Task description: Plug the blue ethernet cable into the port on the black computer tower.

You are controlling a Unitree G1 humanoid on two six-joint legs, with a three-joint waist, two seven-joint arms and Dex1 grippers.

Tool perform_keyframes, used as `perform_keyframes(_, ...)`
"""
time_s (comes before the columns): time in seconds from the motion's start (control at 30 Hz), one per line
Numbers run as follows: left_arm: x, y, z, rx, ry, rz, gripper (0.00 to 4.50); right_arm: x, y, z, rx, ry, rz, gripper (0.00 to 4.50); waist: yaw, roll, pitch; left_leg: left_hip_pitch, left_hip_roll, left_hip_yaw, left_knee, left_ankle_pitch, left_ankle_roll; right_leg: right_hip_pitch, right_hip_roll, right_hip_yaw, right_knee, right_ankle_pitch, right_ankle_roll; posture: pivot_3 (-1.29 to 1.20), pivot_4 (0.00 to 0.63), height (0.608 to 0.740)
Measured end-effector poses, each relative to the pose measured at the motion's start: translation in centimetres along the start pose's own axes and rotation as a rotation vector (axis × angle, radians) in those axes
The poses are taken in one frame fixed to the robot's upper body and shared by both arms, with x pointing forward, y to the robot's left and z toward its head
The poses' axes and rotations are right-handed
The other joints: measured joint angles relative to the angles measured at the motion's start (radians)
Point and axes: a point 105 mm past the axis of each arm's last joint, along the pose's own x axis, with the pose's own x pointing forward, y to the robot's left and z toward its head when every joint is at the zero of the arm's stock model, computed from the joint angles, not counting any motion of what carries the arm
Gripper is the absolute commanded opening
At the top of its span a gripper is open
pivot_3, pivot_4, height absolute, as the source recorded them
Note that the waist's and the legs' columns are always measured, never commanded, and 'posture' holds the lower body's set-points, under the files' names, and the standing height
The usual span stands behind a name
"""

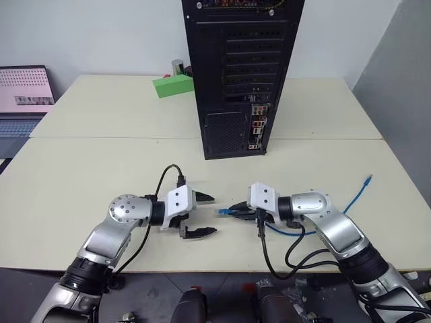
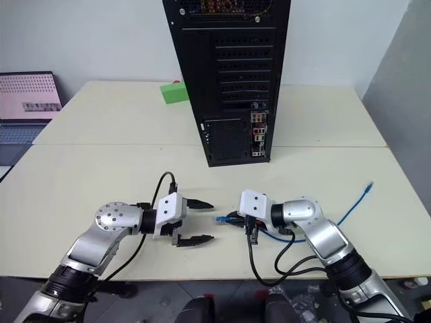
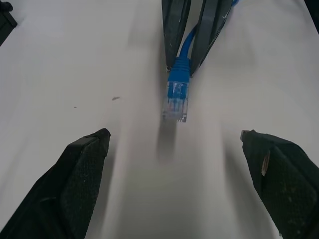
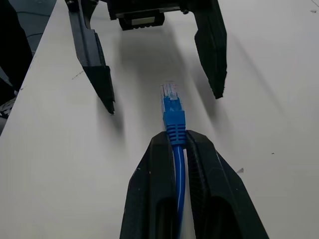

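While right hand (image 4: 174,144) pinches thin blue ethernet cable (image 4: 173,117); clear plug protrudes.

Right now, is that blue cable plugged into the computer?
No. The blue ethernet cable has its plug pinched in the right gripper, away from the black computer tower.

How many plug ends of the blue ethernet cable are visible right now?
2. One plug sticks out from the shut jaws of the right gripper, pointing toward the open left gripper. The other plug lies loose on the table at the robot's right.
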Motion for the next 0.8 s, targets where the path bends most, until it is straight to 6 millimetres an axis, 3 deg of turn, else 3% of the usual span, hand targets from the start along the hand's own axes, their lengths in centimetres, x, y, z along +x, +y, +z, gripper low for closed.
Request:
perform_keyframes(0.2, 0.2, -0.05, 0.27, 0.012, -0.014, -0.027, 2.33, -0.11, 0.21, 0.33, -0.01, -0.006, 0.013, 0.07, 0.0, 0.0, 0.0, 0.0, 0.0, 0.0, 0.0, 0.0, 0.0, 0.0, 0.0, 0.0, 0.0, 0.0, 0.0, 0.0, 0.15, 0.74)
perform_keyframes(0.53, 0.76, -0.3, 0.73, 0.02, -0.032, -0.06, 0.33, -0.27, 0.25, 0.12, -0.014, 0.007, 0.02, 0.05, 0.0, 0.0, 0.0, 0.0, 0.0, 0.0, 0.0, 0.0, 0.0, 0.0, 0.0, 0.0, 0.0, 0.0, 0.0, 0.0, 0.15, 0.74)
perform_keyframes(0.73, 1.0, -0.41, 0.68, 0.017, -0.035, -0.064, 0.27, -0.38, 0.24, -0.05, -0.018, 0.019, 0.02, 0.05, 0.0, 0.0, 0.0, 0.0, 0.0, 0.0, 0.0, 0.0, 0.0, 0.0, 0.0, 0.0, 0.0, 0.0, 0.0, 0.0, 0.15, 0.74)
perform_keyframes(0.8, 1.06, -0.42, 0.65, 0.021, -0.036, -0.064, 0.27, -0.39, 0.2, -0.09, -0.021, 0.024, 0.018, 0.76, 0.0, 0.0, 0.0, 0.0, 0.0, 0.0, 0.0, 0.0, 0.0, 0.0, 0.0, 0.0, 0.0, 0.0, 0.0, 0.0, 0.15, 0.74)
